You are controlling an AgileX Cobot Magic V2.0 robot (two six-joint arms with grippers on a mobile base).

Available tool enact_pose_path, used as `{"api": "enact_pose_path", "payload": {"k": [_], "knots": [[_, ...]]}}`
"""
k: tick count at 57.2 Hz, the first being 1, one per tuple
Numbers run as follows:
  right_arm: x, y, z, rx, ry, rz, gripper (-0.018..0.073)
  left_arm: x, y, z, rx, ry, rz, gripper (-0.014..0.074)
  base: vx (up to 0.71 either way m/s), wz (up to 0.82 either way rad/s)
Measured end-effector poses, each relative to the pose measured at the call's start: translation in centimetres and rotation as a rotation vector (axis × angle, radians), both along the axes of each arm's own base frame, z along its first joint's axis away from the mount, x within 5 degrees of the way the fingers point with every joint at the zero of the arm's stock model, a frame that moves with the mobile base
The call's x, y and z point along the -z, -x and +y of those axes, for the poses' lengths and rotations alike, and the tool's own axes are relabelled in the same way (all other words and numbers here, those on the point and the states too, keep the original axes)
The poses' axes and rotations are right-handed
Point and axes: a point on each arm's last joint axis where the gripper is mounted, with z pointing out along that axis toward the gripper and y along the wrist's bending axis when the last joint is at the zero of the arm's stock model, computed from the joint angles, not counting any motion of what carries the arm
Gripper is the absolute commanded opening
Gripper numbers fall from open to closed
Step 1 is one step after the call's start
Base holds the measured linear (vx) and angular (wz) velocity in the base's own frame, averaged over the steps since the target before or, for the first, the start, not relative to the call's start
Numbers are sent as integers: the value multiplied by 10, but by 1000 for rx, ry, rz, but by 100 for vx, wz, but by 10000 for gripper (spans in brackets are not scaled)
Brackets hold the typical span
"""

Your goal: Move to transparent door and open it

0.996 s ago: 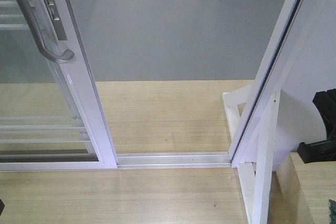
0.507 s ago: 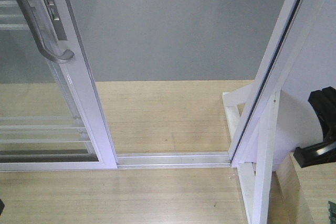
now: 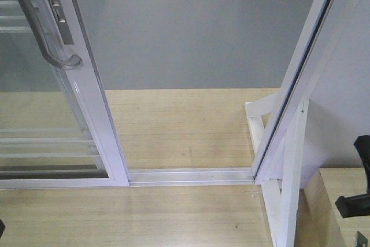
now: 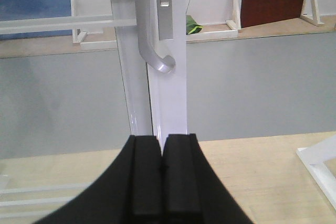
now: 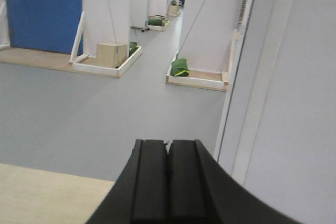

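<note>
White-framed transparent glass sliding door (image 3: 87,102) at left in front view, gap to its right already wide. Left wrist view: left gripper (image 4: 161,174) clenched, empty, before curved grey metal handle (image 4: 152,40). Right wrist view: right gripper (image 5: 168,182) clenched, empty. Opening step seems finished; next, likely only arm retreat.

We see the transparent door (image 3: 87,85) slid left, white-framed, its curved grey handle (image 3: 40,27) on the stile.
</note>
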Motion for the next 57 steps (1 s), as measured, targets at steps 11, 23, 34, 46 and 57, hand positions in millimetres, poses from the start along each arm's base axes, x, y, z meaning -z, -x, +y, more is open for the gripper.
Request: {"api": "enact_pose_path", "payload": {"k": [11, 23, 34, 46, 57], "knots": [[2, 12, -7, 84, 6, -18, -3, 0, 0, 0, 0, 0, 0, 0, 0, 0], [4, 20, -10, 136, -11, -33, -3, 0, 0, 0, 0, 0, 0, 0, 0, 0], [8, 21, -9, 133, -25, 13, -3, 1, 0, 0, 0, 0, 2, 0, 0, 0], [8, 21, -9, 133, -27, 15, -3, 1, 0, 0, 0, 0, 2, 0, 0, 0], [8, 21, -9, 133, -27, 15, -3, 1, 0, 0, 0, 0, 2, 0, 0, 0]]}}
